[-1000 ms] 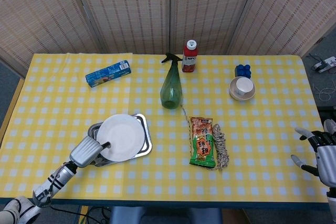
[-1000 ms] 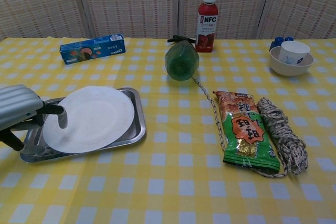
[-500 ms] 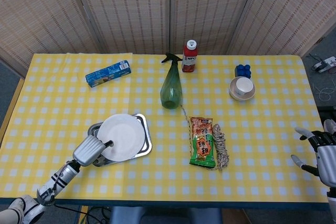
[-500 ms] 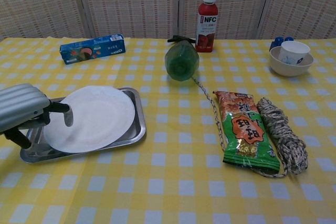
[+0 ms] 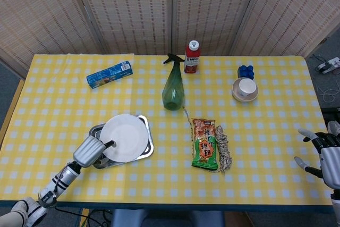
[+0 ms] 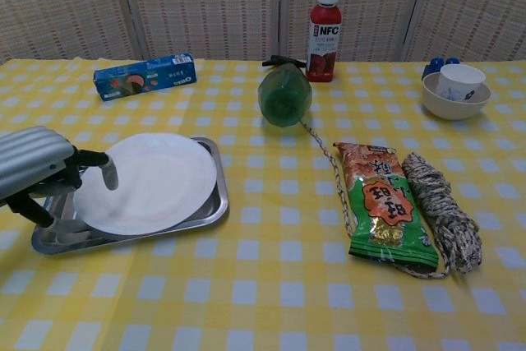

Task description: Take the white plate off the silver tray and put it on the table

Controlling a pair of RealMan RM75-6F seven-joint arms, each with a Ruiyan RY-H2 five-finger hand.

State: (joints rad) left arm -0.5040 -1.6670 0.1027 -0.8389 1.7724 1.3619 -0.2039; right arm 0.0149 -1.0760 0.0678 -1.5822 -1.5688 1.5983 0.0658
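Since a second ago, the left hand (image 6: 37, 172) has tipped the white plate (image 6: 148, 182) up a bit. It pinches the plate's left rim. Flat, round and smooth, the plate is not yet off the shiny metal silver tray (image 6: 215, 203). The yellow checked counter (image 6: 271, 285) waits. The right hand (image 5: 324, 150) hangs spread, holding nothing.

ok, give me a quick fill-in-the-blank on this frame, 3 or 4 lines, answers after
1. The left hand grips the near-left edge of the ____.
2. The silver tray lies on a ____ and white checked cloth.
3. The cup stands inside a ____.
4. The snack bag lies between the loose end and the bundle of ____.

Answers: white plate; yellow; bowl; rope
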